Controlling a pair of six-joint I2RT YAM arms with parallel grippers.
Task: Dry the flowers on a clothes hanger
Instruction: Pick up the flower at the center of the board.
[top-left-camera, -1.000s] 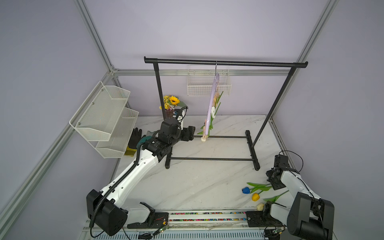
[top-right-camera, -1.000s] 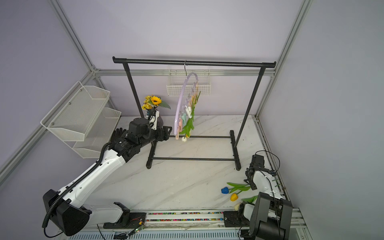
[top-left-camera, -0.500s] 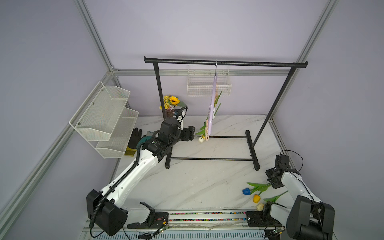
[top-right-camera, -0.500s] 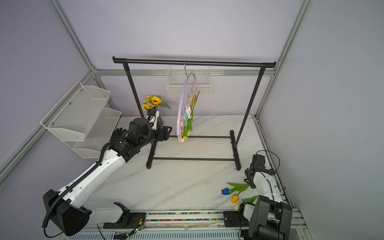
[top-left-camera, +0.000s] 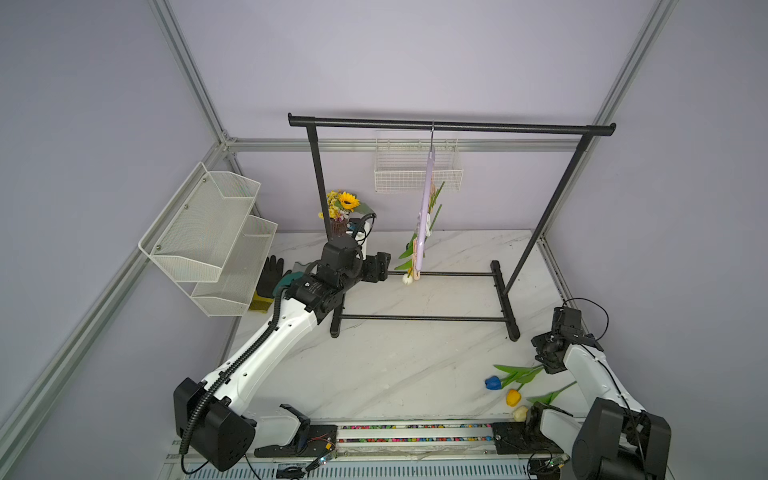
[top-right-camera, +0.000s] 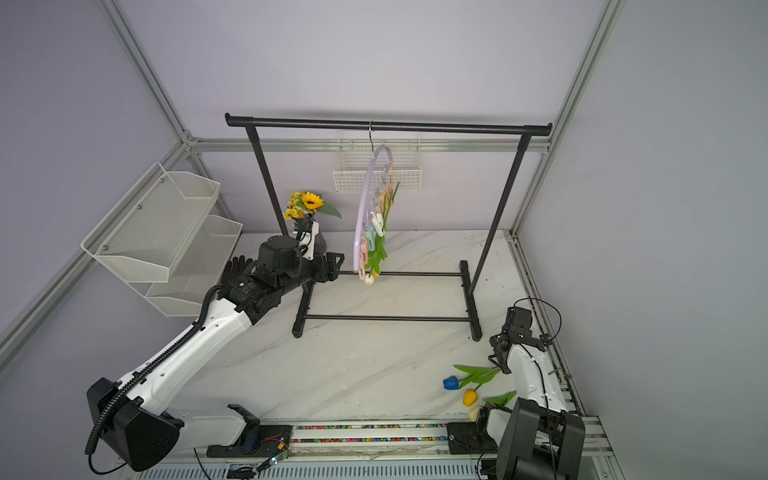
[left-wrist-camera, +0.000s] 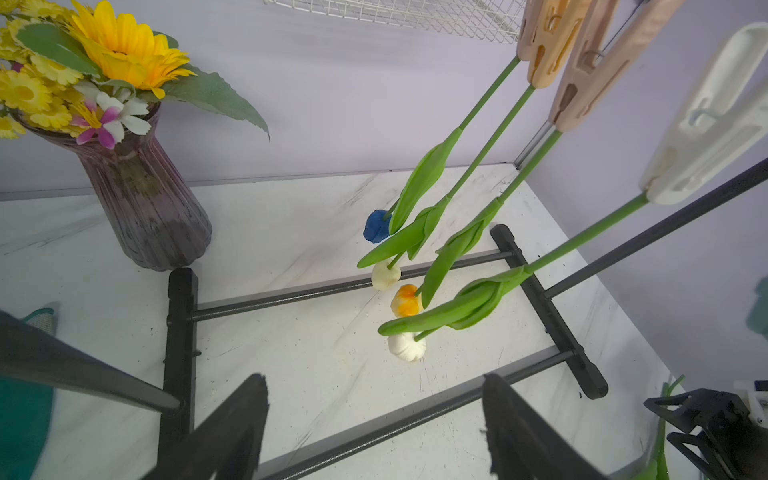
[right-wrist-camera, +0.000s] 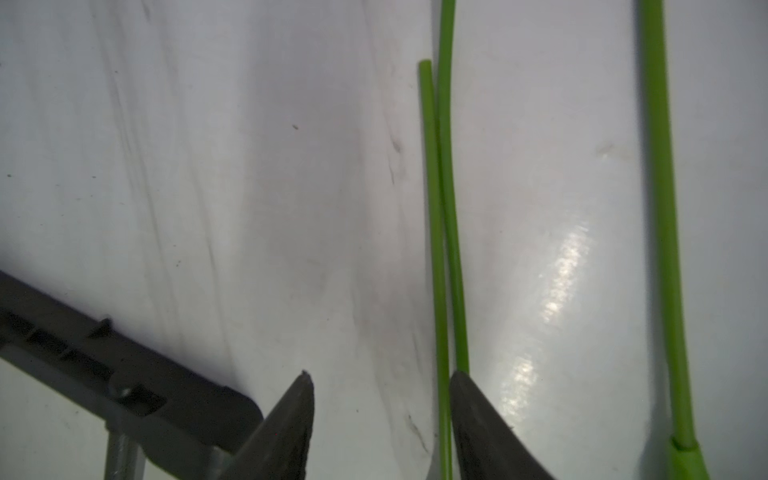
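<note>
Right wrist cam: right gripper (right-wrist-camera: 380, 374) has hardly budged since a second ago. Its jaws are apart, low over the table (right-wrist-camera: 208, 166), with one loose tulip stem (right-wrist-camera: 432, 208) in the gap, unpinched. Left gripper (left-wrist-camera: 374, 376) gapes empty, arm stretched toward the clothes hanger (top-right-camera: 357, 249), which is slightly twisted now. Four flowers (left-wrist-camera: 457, 245) are pegged on it under the black rack (top-left-camera: 498, 126).

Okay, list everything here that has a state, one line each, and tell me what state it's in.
clothes hanger: hooked on the garment rack bar.
pegged tulips: four, clipped by their stems, heads down.
loose tulips: three, lying on the table.
left gripper: open, empty.
right gripper: open, low over the loose tulips' stems.
vase: upright.
</note>
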